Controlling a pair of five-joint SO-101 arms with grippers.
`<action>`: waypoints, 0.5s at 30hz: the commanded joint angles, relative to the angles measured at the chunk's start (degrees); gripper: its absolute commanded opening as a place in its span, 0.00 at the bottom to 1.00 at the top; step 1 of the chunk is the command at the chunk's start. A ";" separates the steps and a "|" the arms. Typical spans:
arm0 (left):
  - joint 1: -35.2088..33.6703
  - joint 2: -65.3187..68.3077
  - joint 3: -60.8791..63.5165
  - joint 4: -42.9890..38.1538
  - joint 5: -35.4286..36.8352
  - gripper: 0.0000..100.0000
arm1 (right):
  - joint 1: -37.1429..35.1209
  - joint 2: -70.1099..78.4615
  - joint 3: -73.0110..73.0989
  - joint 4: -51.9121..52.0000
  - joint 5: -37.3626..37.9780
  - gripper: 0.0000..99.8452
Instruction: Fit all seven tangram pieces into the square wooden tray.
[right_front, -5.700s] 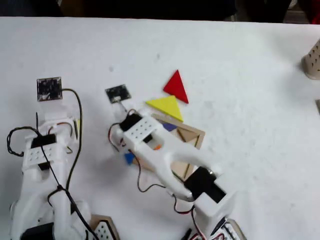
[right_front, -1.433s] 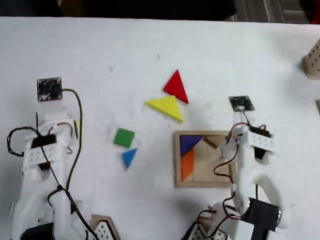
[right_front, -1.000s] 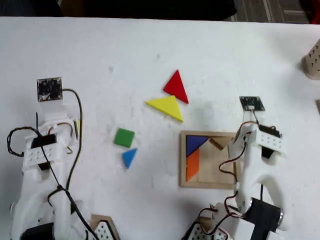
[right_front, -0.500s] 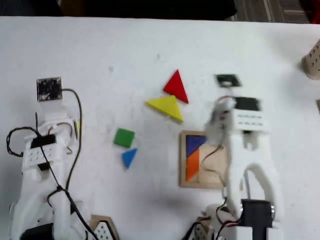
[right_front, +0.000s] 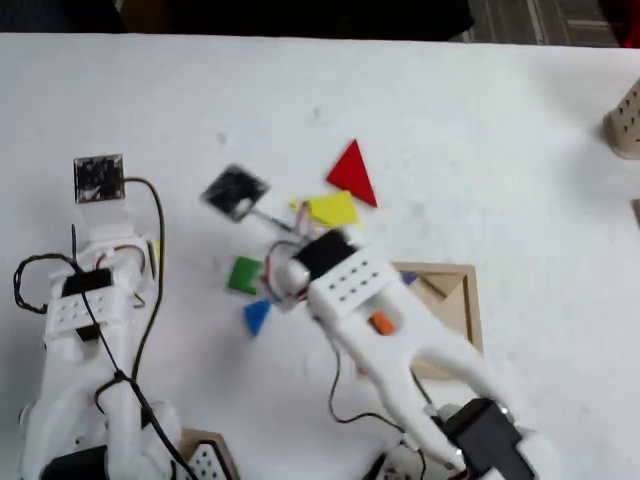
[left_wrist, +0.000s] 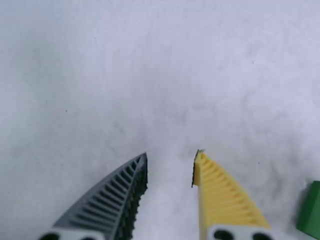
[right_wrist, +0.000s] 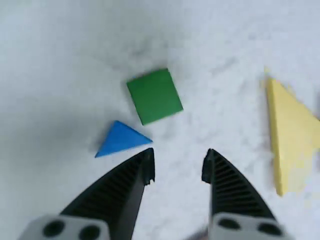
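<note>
The square wooden tray lies right of centre, largely covered by my right arm; slivers of an orange piece and a purple piece show in it. On the table lie a red triangle, a yellow triangle, a green square and a small blue triangle. My right gripper hovers open, close to the green square and blue triangle, with the yellow triangle off to one side. My left gripper is open over bare table at the left.
A green edge shows at the border of the left wrist view. A perforated wooden object stands at the far right edge. The white tabletop has free room at the back and on the right.
My right arm has swung from the tray's right side leftward across the tray, ending near the green square and blue triangle. The left arm has not moved.
</note>
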 joint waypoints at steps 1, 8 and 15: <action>0.04 0.04 -0.53 -1.23 -0.70 0.18 | -4.00 5.32 -3.16 -5.05 3.78 0.19; 0.04 0.04 -0.62 -1.41 -0.70 0.18 | -4.44 24.22 -17.41 -4.18 6.68 0.31; 0.04 0.04 -0.62 -1.49 -0.70 0.18 | -4.09 37.14 -30.07 2.59 9.32 0.31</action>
